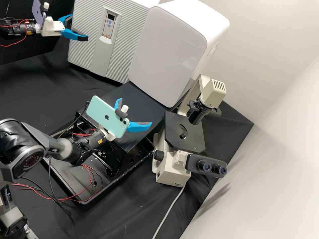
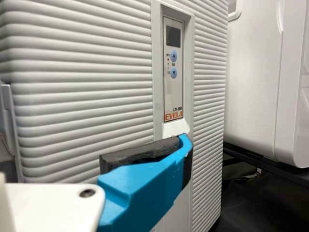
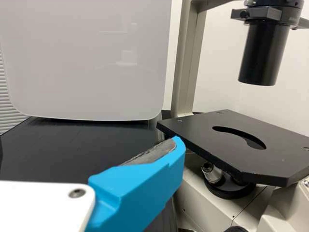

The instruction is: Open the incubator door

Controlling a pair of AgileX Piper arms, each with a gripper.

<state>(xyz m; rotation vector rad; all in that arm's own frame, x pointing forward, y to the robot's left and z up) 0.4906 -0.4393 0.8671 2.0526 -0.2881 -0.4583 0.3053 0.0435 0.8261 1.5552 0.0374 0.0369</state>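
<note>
The incubator's ribbed door [image 1: 84, 53] is closed, beside a rounded white cabinet [image 1: 169, 46] at the back. The left gripper [image 1: 79, 27], jaws wide and empty, is at the door's front; the right gripper [image 1: 136, 111], also spread and empty, is near the microscope [image 1: 172, 169].

So the bench is covered in slightly rumpled black cloth [image 1: 30, 79]. Sitting right on it: a big light grey ribbed incubator with a narrow control panel [image 1: 86, 43], a shallow rectangular black tray [image 1: 66, 172], and a beige microscope with a flat black stage [image 1: 169, 172] near the tray, its pale grey cable [image 1: 167, 211] trailing over the cloth.
</note>
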